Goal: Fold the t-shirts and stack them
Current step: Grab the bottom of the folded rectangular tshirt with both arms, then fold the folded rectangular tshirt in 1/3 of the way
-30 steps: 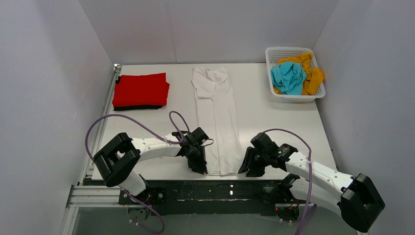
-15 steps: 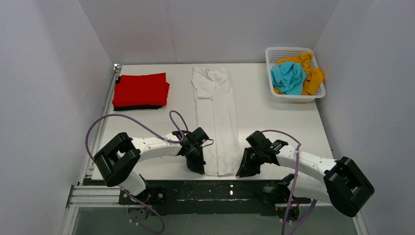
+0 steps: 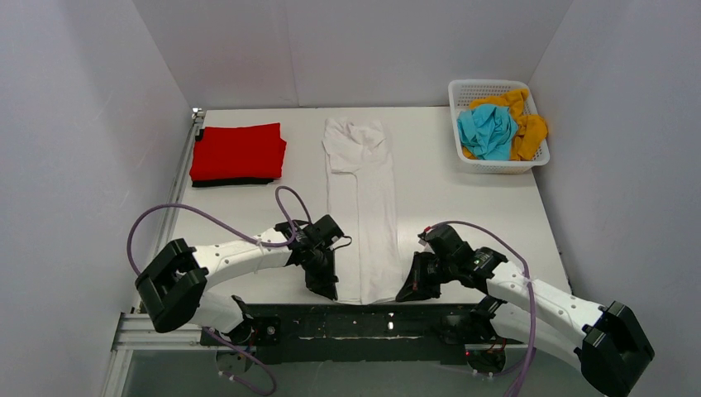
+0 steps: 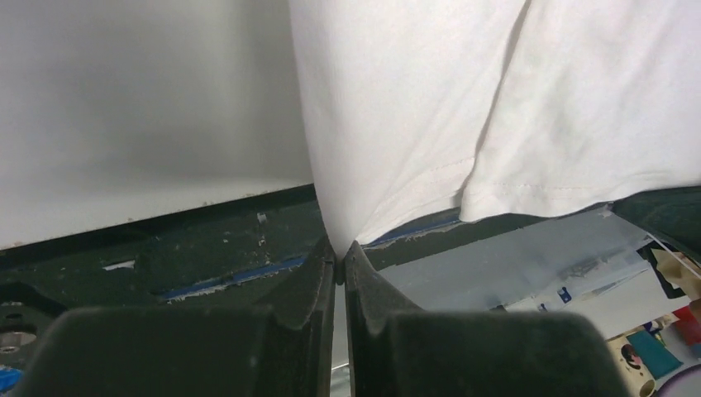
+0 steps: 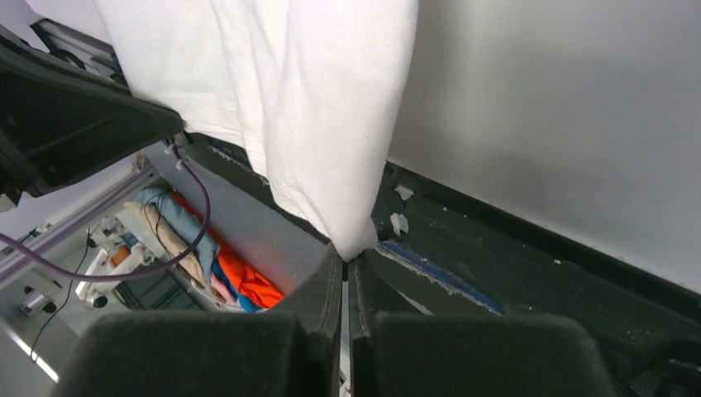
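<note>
Top external view: the white t-shirt point(image 3: 361, 207) is seen laid out as a long narrow strip down the middle of the table point(image 3: 463, 207), with its near hem at the front edge. By the left wrist view, the left gripper point(image 4: 340, 255) is closed tight on the hem's left corner, and by the right wrist view the right gripper point(image 5: 347, 258) is pinched likewise on the right corner. Only a sliver of cloth appears to be held in each, though the depth of the bite cannot be told for certain. The red t-shirt point(image 3: 238, 150) is stacked, folded, on the black t-shirt point(image 3: 231, 181) at far left. The teal-blue t-shirt point(image 3: 488, 131) and mustard-orange t-shirt point(image 3: 530, 132) are heaped in the basket point(image 3: 496, 166). Should the corners be carried toward the collar at unequal pace, the fold would be skewed. With so slight a pinch a corner could be dropped, and the hem might be snagged on the dark frame rail point(image 3: 372, 318).
</note>
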Action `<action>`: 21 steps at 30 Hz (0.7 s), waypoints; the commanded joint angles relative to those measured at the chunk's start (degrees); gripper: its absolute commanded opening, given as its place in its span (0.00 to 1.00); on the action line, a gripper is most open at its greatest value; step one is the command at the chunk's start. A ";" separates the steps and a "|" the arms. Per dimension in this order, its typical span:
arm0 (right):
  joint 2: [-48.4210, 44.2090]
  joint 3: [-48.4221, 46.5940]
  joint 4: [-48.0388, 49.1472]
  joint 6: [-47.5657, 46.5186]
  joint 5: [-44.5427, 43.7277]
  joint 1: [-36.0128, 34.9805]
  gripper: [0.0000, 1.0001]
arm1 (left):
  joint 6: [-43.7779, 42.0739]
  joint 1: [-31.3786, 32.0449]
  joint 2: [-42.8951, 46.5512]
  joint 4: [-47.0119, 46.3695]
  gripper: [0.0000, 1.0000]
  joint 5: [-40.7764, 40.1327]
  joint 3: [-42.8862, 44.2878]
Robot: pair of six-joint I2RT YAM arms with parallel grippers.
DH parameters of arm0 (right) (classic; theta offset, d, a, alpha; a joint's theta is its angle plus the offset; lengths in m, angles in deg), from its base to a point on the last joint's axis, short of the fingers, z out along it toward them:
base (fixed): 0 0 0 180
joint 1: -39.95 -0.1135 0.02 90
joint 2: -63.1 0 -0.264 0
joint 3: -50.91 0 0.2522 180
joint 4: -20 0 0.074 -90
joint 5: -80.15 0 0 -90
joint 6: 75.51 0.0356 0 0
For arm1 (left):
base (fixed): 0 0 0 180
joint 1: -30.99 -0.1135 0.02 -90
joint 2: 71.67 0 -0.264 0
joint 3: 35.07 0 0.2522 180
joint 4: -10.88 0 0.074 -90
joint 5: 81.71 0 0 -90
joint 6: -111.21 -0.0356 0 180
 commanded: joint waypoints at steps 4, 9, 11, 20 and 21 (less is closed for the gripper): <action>-1.22 -2.18 -2.38 -0.04 1.16 -0.84 0.01 | 2.90 0.27 5.65 9.09 0.00 -0.58 -1.15; 2.58 -12.42 -7.07 -5.34 -6.38 -0.05 0.01 | 0.16 -4.42 5.15 11.87 0.00 0.35 2.20; 3.88 -14.33 -7.80 -6.04 -8.72 1.34 0.01 | -0.60 -6.79 6.20 10.14 0.00 0.33 2.48; 16.33 -25.24 2.91 -12.30 -1.84 12.18 0.01 | -6.84 -15.38 -0.46 10.28 0.00 -0.50 13.53; 18.18 -28.71 2.45 -14.43 -1.51 12.92 0.01 | -7.31 -16.79 -1.62 10.03 0.00 -0.67 14.76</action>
